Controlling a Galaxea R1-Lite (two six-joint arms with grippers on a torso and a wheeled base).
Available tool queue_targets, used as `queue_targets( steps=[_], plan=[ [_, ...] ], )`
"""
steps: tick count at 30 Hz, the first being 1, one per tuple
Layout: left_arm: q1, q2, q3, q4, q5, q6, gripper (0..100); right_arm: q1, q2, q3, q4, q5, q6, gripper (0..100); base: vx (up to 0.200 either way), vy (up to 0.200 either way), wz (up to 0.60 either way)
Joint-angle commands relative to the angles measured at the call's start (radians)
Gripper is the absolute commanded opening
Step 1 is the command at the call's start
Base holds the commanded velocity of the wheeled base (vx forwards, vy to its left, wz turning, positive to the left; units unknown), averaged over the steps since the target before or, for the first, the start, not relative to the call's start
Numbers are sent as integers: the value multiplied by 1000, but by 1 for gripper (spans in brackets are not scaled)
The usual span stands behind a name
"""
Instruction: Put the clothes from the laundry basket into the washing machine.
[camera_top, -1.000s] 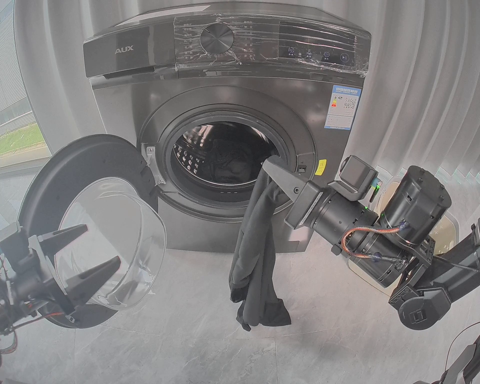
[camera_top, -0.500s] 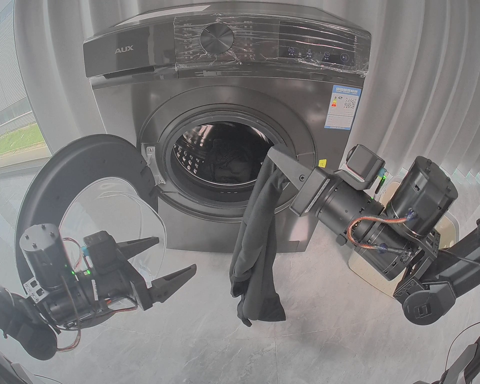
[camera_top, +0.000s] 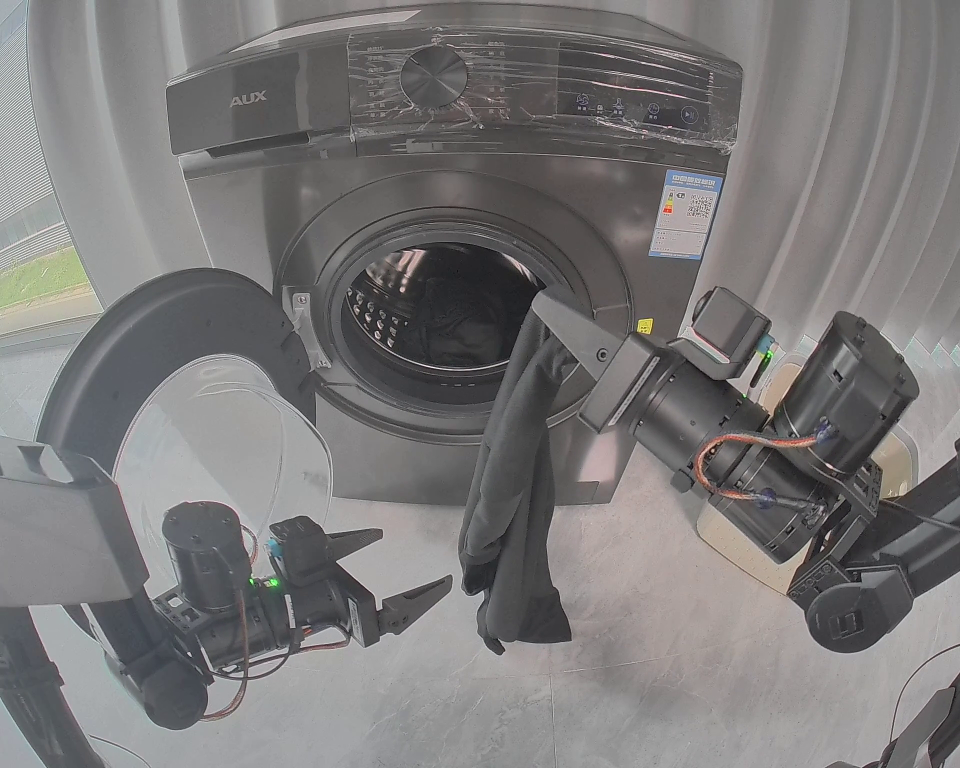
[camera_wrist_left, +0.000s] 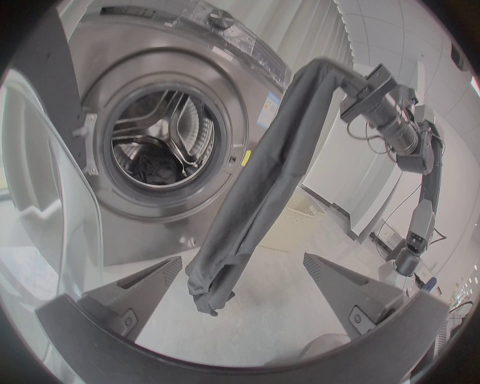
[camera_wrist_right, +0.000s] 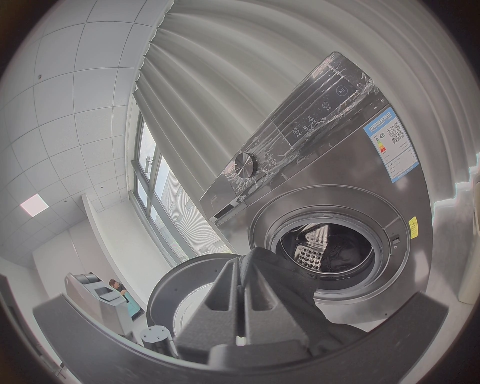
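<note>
The left tool (camera_top: 415, 558) sits low over the floor (camera_top: 600, 690), its fingers spread wide with nothing between them. Just ahead of its tips hangs the bunched lower end of a dark grey garment (camera_top: 510, 480). Higher up, the right tool (camera_top: 545, 305) is pressed together, pinching the garment's top edge; the cloth drapes straight down beneath it. Right behind this tool is the open mouth of the washing machine (camera_top: 450, 190), and the door (camera_top: 150, 340) stands swung wide beyond the left tool. Deep in the drum lie dark clothes (camera_top: 460, 325).
</note>
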Motion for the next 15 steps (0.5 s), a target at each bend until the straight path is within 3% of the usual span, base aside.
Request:
queue_targets(
  steps=[1, 7, 15],
  plan=[
    [-5, 132, -42, -17, -6, -5, 100, 6, 0, 4, -2, 0, 4, 0, 0, 0, 0],
    [-24, 181, -111, -16, -6, -8, 100, 16, 0, 4, -7, 0, 7, 0, 0, 0, 0],
    [-47, 252, -192, -16, -6, -39, 100, 20, 0, 5, -10, 0, 7, 0, 0, 0, 0]
  ],
)
